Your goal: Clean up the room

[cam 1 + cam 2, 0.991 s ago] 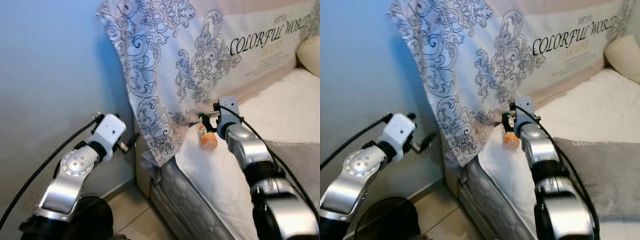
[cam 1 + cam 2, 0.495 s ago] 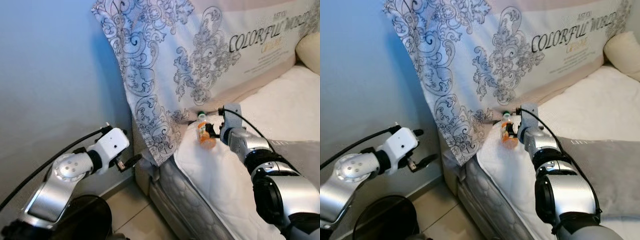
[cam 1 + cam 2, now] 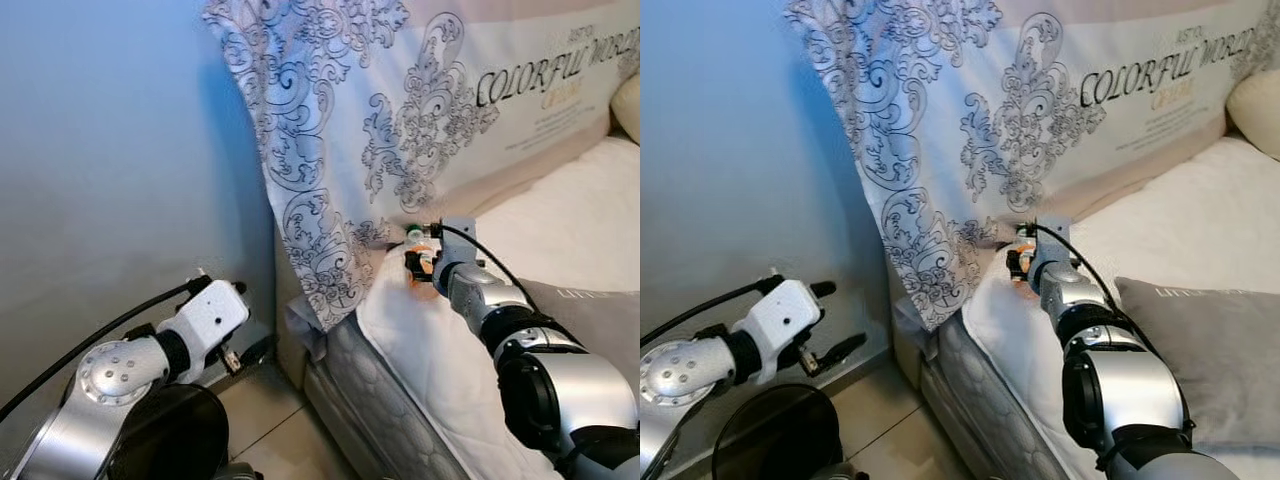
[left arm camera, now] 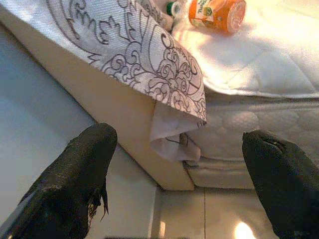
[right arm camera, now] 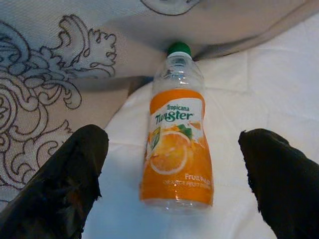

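1 orange juice bottle (image 5: 177, 149) lies on the bed (image 3: 560, 230) against the patterned pillow (image 3: 400, 110), framed by the released right tool (image 5: 174, 179); next, advance and clench, while the left tool (image 4: 187, 174) hangs released.

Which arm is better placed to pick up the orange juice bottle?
Right. The right gripper hangs open over the juice bottle lying on the bed, fingers either side. The left gripper is high beside the bed, well above the floor.

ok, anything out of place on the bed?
Yes: an orange juice bottle lies on its side on the white sheet, cap against the patterned pillow. The open right gripper faces it, not yet gripping.
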You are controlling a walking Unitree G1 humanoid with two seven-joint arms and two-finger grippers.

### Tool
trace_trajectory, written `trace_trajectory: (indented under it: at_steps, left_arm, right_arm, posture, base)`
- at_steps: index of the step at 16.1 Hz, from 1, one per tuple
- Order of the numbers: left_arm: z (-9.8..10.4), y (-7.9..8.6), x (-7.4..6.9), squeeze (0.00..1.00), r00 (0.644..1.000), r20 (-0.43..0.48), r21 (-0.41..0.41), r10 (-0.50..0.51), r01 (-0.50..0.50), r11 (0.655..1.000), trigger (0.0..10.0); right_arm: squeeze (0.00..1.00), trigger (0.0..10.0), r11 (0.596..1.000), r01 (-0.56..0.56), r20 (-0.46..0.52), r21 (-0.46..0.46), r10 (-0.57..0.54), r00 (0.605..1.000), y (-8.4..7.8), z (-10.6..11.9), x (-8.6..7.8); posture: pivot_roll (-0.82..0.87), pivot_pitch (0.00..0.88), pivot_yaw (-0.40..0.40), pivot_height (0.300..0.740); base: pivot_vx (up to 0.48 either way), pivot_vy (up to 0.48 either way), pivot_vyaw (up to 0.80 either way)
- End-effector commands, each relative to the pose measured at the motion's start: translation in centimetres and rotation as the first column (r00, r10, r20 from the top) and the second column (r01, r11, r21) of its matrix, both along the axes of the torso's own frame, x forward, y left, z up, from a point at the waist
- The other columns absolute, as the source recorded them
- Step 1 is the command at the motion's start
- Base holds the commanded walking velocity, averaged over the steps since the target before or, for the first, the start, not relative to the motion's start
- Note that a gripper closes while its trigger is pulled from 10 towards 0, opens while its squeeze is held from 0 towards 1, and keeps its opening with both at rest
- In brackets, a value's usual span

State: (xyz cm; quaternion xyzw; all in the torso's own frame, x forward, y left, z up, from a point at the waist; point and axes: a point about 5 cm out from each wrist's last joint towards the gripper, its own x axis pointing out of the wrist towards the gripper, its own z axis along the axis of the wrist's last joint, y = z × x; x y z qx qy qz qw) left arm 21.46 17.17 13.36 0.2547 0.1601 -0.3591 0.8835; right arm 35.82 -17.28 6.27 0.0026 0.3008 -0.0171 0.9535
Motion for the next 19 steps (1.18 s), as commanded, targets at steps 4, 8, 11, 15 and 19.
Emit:
trace_trajectory:
  at_steps: [4, 8, 11, 15, 19]
  left_arm:
    - [0.7, 0.1, -1.8, 0.0, 1.0, -0.02, -0.001, 0.014, -0.014, 1.0, 10.0]
    - [0.8, 0.0, -2.4, 0.0, 0.999, -0.036, 0.002, 0.016, -0.016, 1.0, 10.0]
    - [0.9, 0.2, -2.5, 0.0, 0.999, -0.047, 0.013, 0.018, -0.018, 1.0, 10.0]
    - [1.0, 0.4, -2.5, 0.0, 0.998, -0.053, 0.022, 0.02, -0.018, 1.0, 10.0]
    - [1.1, 0.4, -2.5, 0.0, 0.998, -0.058, 0.024, 0.011, -0.01, 1.0, 10.0]
  right_arm:
    - [0.0, 10.0, 0.997, 0.054, -0.055, -0.047, -0.056, 0.997, -1.1, -1.9, -1.5]
    - [0.0, 10.0, 0.997, 0.061, -0.078, -0.051, -0.065, 0.995, -1.2, -2.9, -2.2]
    - [0.0, 10.0, 0.998, 0.065, -0.075, -0.014, -0.066, 0.995, -1.3, -3.1, -2.4]
    - [0.0, 0.0, 0.996, 0.083, -0.069, 0.017, -0.082, 0.994, -1.5, -3.0, -2.4]
    - [0.0, 0.0, 0.997, 0.07, -0.06, 0.032, -0.068, 0.996, -1.3, -2.9, -2.3]
  posture:
    - [0.26, 0.066, -0.085, 0.74]
    - [0.26, 0.095, -0.069, 0.74]
    - [0.27, 0.104, -0.063, 0.74]
    - [0.27, 0.101, -0.063, 0.74]
    - [0.27, 0.097, -0.063, 0.74]
  base:
    - [0.0, 0.0, 0.0]
    - [0.0, 0.0, 0.0]
    - [0.0, 0.0, 0.0]
    - [0.0, 0.0, 0.0]
    - [0.0, 0.0, 0.0]
